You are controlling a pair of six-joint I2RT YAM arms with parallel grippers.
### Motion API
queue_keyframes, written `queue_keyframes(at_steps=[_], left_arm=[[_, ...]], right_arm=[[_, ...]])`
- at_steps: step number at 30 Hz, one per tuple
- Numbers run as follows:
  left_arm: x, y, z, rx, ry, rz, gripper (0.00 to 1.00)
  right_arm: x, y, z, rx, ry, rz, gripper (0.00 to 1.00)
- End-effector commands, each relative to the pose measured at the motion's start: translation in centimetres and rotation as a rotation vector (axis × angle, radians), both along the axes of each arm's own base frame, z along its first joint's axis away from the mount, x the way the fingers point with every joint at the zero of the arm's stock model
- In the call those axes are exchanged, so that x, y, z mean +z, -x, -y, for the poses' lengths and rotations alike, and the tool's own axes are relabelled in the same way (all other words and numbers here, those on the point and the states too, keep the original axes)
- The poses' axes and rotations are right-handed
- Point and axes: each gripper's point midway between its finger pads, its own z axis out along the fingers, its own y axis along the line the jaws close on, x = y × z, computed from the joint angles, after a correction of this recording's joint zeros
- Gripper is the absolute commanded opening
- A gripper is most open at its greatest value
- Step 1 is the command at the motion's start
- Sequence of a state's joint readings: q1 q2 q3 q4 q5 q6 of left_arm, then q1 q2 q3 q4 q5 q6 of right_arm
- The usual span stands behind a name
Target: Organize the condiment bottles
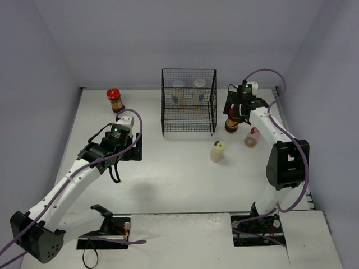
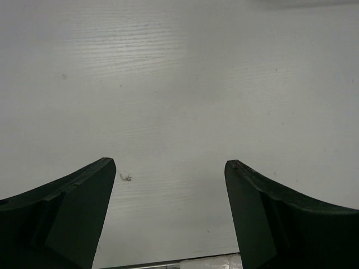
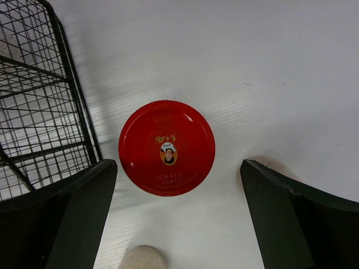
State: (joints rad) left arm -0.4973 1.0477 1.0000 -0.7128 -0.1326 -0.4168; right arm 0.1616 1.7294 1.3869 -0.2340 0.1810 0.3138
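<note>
Right gripper (image 3: 178,163) hangs wide open over the round dark red-lidded jar (image 3: 166,147), so I reckon next it lowers and clamps.

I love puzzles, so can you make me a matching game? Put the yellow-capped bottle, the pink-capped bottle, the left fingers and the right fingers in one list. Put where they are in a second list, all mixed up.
Things:
1. yellow-capped bottle
2. pink-capped bottle
3. left fingers
4. right fingers

Places:
A. open above a red-lidded jar
B. by the basket's near right corner
C. open over bare table
D. close beside the right arm

Pairs: 1-B, 2-D, 3-C, 4-A
</note>
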Motion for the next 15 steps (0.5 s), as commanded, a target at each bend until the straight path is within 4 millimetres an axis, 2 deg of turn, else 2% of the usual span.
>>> queue_keyframes(at_steps=[1,6,13,15], left_arm=[[1.5,-0.1,-0.5,0.055,0.035,0.048,0.80],[1.2,0.2,-0.7,0.063,0.029,0.032,0.80],[0.9,0.3,-0.6,0.069,0.033,0.026,0.79],[0.9,0.3,-0.6,0.069,0.032,0.024,0.80]], right_arm=[[2.3,-2.1,0.6,-0.045,-0.004,0.090,0.96],[0.9,-2.2,0.4,-0.033,-0.006,0.068,0.88],[0.3,-2.4,0.0,-0.009,-0.012,0.056,0.81],[0.0,-2.4,0.0,-0.004,-0.009,0.050,0.74]])
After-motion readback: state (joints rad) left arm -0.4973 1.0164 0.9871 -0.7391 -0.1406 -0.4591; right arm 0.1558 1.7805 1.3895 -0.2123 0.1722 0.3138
